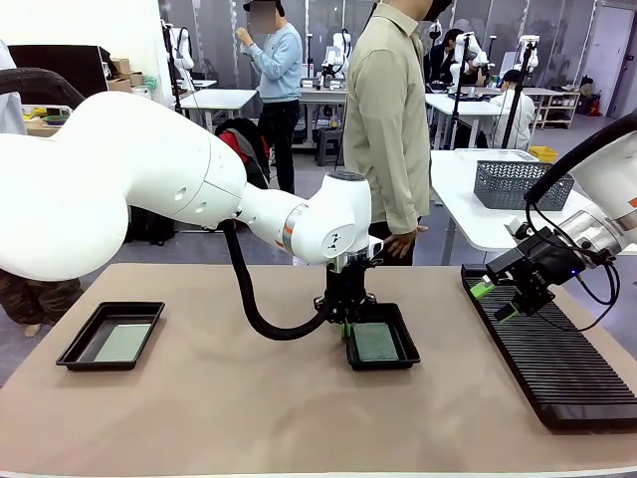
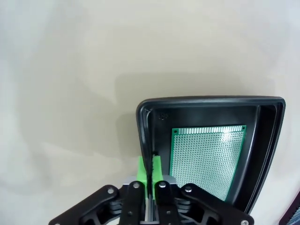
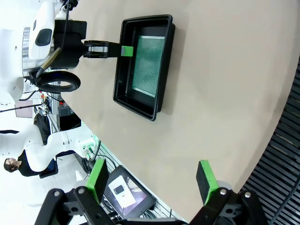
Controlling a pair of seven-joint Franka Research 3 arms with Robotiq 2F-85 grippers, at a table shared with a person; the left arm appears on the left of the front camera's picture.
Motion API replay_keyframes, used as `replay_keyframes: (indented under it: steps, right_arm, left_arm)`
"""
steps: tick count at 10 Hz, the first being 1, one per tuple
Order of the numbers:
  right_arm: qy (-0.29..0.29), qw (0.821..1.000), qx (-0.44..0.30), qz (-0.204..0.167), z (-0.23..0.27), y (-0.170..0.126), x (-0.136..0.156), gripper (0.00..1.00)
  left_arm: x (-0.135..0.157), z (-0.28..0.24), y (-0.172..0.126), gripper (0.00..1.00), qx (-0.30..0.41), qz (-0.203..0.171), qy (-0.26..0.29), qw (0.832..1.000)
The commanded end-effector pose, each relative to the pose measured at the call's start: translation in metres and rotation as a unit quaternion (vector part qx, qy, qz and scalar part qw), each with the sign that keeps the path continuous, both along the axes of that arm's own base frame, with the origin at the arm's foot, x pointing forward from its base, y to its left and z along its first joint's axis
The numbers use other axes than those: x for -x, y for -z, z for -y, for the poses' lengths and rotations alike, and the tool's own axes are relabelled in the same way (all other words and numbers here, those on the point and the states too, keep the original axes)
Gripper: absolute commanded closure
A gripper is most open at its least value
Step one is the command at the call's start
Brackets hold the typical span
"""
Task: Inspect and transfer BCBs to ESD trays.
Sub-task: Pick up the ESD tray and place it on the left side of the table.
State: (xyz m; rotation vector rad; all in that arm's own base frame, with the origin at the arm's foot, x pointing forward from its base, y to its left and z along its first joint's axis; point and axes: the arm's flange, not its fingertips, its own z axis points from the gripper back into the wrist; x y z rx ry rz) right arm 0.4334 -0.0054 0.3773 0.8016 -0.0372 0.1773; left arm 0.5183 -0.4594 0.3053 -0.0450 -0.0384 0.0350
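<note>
BCB, green perforated board [image 2: 206,157], flat inside black plastic ESD tray [image 2: 267,140]; left gripper [image 2: 149,172] clenched on tray's 9 o'clock wall, likely to reposition it; right gripper [image 3: 152,180] released, idle.

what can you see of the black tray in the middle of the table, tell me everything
The middle ESD tray is a shallow black plastic rectangle with a flared rim and rounded corners, lying flat on the tan table. A green perforated board lies flat on its floor. The left end effector is shut on the tray's wall at one edge, one green pad inside, one outside.
</note>
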Motion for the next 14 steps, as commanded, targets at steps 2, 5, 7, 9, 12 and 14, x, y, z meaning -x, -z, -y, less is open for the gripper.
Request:
replay_keyframes:
  steps: [2, 5, 7, 9, 12, 14]
  right_arm:
    - [0.004, 1.0, -0.001, -0.001, 0.0, -0.002, 0.0, 0.0]
    - [0.004, 1.0, -0.001, -0.001, 0.0, -0.002, 0.0, 0.0]
    - [0.004, 1.0, -0.001, -0.001, 0.0, -0.002, 0.0, 0.0]
    - [0.004, 1.0, -0.001, -0.001, 0.0, -0.002, 0.0, 0.0]
    - [0.004, 1.0, -0.001, -0.001, 0.0, -0.002, 0.0, 0.0]
    - [0.004, 1.0, -0.001, -0.001, 0.0, -0.002, 0.0, 0.0]
  left_arm:
    - [0.003, -0.003, -0.001, 1.0, 0.004, 0.002, -0.004, 1.0]
    - [-0.002, -0.006, -0.005, 1.0, 0.0, -0.018, -0.026, 1.0]
    - [0.0, 0.0, 0.0, 1.0, 0.001, 0.0, 0.0, 1.0]
    - [0.0, 0.0, 0.0, 1.0, 0.001, 0.0, 0.0, 1.0]
    - [0.0, -0.023, -0.003, 0.97, 0.036, 0.015, 0.018, 0.999]
    - [-0.003, -0.041, -0.005, 0.97, 0.074, 0.019, 0.042, 0.996]
